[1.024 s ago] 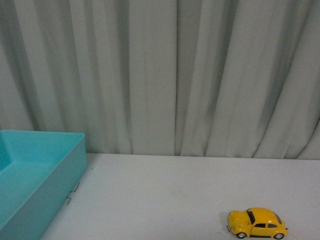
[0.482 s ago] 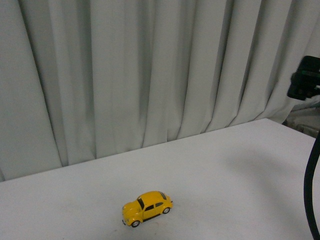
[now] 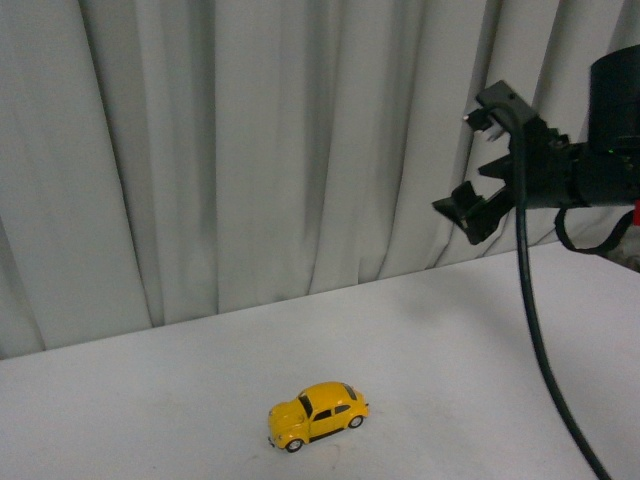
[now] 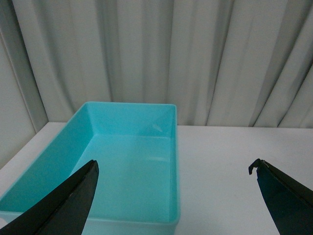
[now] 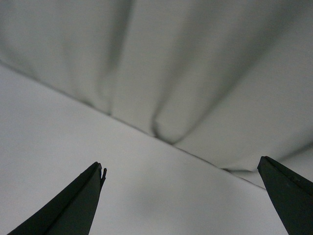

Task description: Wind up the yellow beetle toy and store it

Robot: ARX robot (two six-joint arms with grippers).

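a: where's the yellow beetle toy (image 3: 318, 415)?

b: on the white table (image 3: 450, 330), on its four wheels, low in the front view and a little left of the middle. its nose points toward the left and slightly toward the camera. nothing touches it, and the tabletop around it is bare.

a: and the right gripper (image 3: 456, 162)?

b: up in the air on the right side, well apart from the car and well above the table. it points toward the grey curtain (image 3: 250, 150). the jaws stand spread apart with nothing between them. a black cable (image 3: 530, 330) hangs down from the arm and crosses in front of the table's right part.

a: does its wrist camera agree?

b: yes. the right gripper (image 5: 181, 164) shows two dark fingers (image 5: 73, 205) wide apart there, with only tabletop and curtain folds between them. the car isn't in that picture.

a: the left gripper (image 4: 173, 166)?

b: seen from its own wrist camera only. its fingers (image 4: 63, 205) are spread wide and hold nothing. they frame a teal bin (image 4: 127, 104), a rectangular open box standing on the table with its far end close to the curtain. the inside of the bin shows just its own floor and walls.

a: how near is the claw to the bin?

b: it's raised and looking down at it from the near end, but i can't tell how high.
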